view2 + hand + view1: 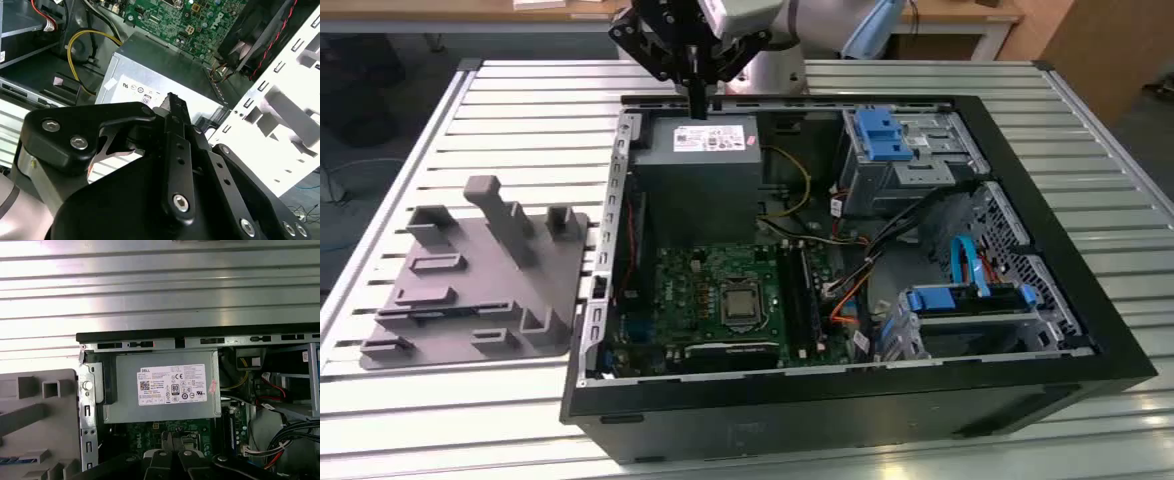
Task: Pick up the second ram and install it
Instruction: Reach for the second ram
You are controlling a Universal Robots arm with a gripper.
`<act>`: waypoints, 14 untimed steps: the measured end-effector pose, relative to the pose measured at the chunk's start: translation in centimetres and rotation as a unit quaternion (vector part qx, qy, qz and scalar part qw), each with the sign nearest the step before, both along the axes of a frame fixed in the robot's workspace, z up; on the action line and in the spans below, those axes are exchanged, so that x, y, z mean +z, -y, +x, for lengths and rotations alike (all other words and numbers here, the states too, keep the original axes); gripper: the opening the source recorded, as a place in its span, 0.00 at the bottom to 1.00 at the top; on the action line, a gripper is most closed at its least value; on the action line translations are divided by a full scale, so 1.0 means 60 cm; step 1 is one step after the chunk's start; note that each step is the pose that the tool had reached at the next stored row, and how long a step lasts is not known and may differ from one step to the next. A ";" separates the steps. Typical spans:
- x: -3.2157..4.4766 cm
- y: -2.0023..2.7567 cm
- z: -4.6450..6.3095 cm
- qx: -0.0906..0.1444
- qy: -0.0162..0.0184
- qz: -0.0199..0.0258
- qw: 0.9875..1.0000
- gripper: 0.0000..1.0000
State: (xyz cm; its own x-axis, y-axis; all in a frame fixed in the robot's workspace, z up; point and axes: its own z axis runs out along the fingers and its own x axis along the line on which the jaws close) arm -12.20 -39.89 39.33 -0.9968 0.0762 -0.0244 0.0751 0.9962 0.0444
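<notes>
My gripper (698, 85) hangs above the far rim of the open computer case (854, 385), over the grey power supply (700, 150). Its fingers are shut on nothing, and they point down. In the second wrist view the gripper (172, 117) has its fingers pressed together, and nothing pokes out past them. The first wrist view shows the empty fingertips (159, 456), over the green board (150, 432). The board's long black memory sockets (797, 290) lie well nearer the case's front than the gripper.
A grey plastic tray (480, 280) with upright ribs lies on the slatted table at the exterior view's left of the case. Inside the case are blue drive brackets (887, 135), cable bundles (854, 270) and a processor socket (738, 303). The case walls stand high around the board.
</notes>
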 end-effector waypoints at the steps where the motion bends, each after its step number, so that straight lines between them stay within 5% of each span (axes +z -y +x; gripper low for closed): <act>1: 0.000 0.0000 0.000 0.000 0.000 0.000 1.000 0.10; 8: 0.000 0.0000 -0.005 0.000 0.000 0.000 1.000 0.10; 14: 0.000 0.0000 -0.046 0.000 0.000 0.000 1.000 0.10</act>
State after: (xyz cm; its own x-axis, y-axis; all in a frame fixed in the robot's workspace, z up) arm -14.93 -39.89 39.33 -0.9968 0.0762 -0.0244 0.0750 0.9962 0.0443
